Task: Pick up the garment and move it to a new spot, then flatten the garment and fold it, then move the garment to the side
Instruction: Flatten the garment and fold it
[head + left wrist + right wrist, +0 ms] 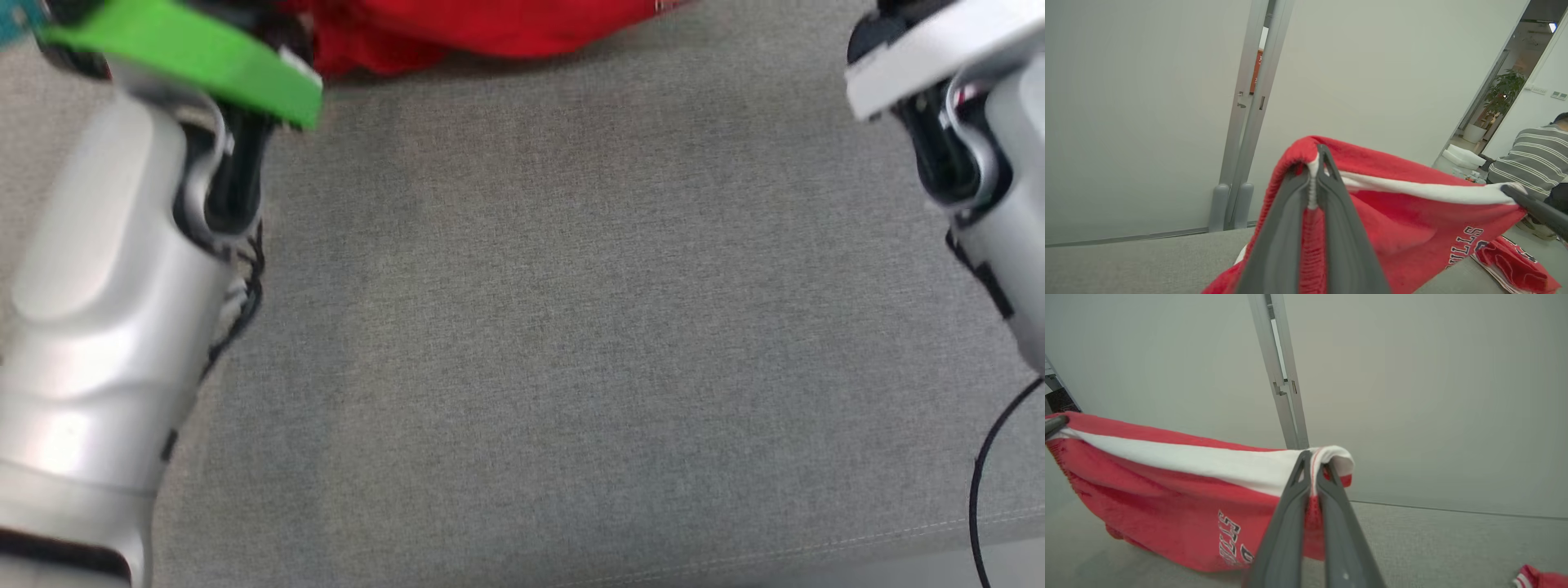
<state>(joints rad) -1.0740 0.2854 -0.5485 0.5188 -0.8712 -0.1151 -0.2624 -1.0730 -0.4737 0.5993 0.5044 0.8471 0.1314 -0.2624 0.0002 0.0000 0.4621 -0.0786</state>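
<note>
Left wrist view: left gripper point(1312, 165) and right gripper point(1314, 462) clamped the red, white-banded fabric garment point(1404, 220); lowering it taut would flatten it.

Head camera steeply down, close over grey cushion point(571, 327), both wrist cameras low, facing the wall point(1147, 102), sharing the garment point(1412, 212)

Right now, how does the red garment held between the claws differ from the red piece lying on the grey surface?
The held garment hangs lifted and stretched, its white-banded edge pinched by the left claw and right claw; the lying piece sits crumpled on the grey surface, untouched. The held garment spreads wide; the lying piece is bunched. Both are red with white trim.
</note>
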